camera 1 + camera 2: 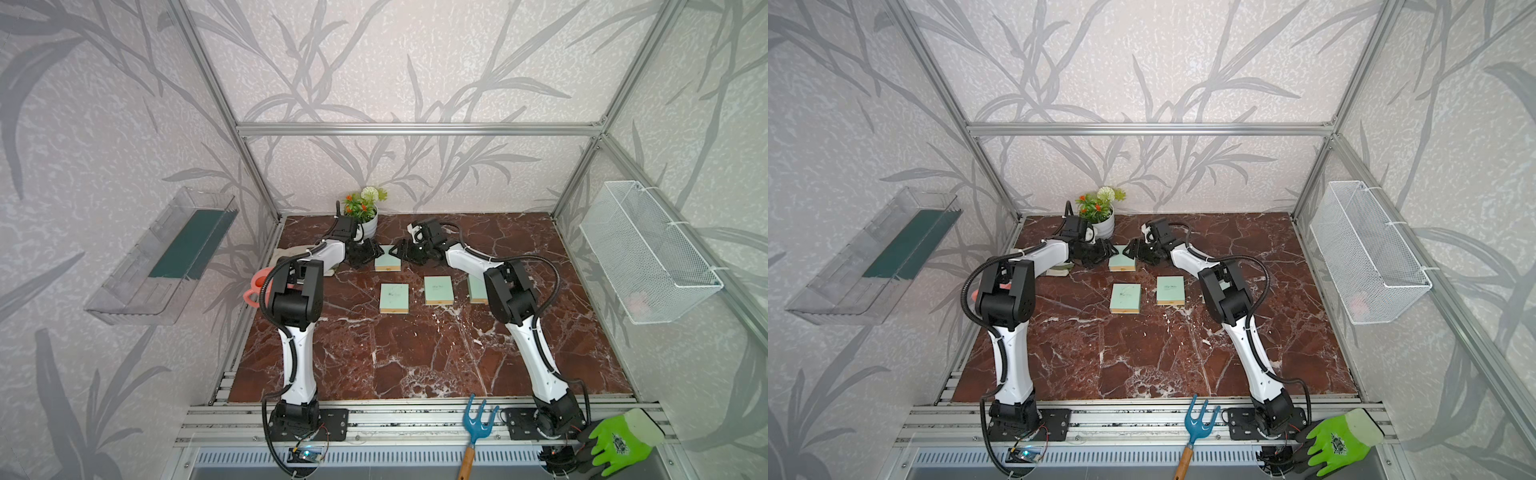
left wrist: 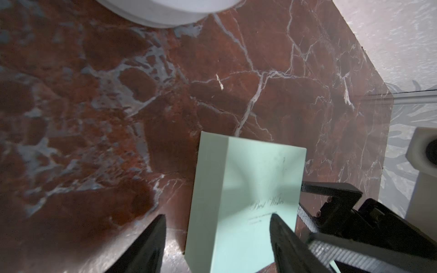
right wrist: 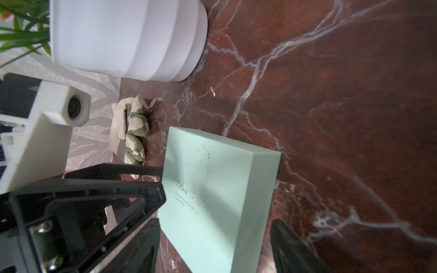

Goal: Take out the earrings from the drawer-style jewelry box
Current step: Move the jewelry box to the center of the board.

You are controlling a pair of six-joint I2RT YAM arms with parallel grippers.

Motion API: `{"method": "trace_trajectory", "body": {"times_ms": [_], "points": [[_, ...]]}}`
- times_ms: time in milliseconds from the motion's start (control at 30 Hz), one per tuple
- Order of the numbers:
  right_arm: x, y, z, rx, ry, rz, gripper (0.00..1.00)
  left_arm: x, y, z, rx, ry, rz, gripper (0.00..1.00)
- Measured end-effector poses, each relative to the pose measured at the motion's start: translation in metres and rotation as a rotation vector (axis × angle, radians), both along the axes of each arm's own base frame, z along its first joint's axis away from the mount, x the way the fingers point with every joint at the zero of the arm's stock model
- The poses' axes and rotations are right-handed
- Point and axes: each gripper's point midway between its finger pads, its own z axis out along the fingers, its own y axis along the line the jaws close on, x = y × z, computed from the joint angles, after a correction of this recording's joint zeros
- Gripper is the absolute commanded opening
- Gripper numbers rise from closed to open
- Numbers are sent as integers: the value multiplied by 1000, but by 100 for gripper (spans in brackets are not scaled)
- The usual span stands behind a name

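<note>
A shut mint-green jewelry box (image 1: 388,264) (image 1: 1122,264) lies flat at the far middle of the marble table, with my two grippers at its two ends. My left gripper (image 1: 374,252) (image 2: 217,236) is open and straddles one end of the box (image 2: 255,170); one finger stands clear of the box's side. From the other end my right gripper (image 1: 400,251) (image 3: 212,236) straddles the box (image 3: 212,165), open, with narrow gaps at its fingers. No drawer is pulled out. The earrings are hidden.
Three more mint boxes (image 1: 393,298) (image 1: 438,290) (image 1: 477,291) lie nearer, the last partly behind the right arm. A white flower pot (image 1: 368,222) stands just behind the left gripper, with a folded cloth (image 3: 132,132) beside it. A wire basket (image 1: 648,253) hangs on the right wall.
</note>
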Motion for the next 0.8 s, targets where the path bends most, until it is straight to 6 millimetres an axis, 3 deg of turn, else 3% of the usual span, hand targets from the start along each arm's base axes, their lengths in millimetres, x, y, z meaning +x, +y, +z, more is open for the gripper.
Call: {"method": "trace_trajectory", "body": {"times_ms": [267,567,800], "points": [[3,13,5,29,16,22,71,0,-13,-10,-85,36,-35,59],[2,19,5,28,40,36,68,2,-7,-11,-111,59,6,53],[-10,39,6,14,42,91,66,-21,10,-10,-71,98,80,53]]}}
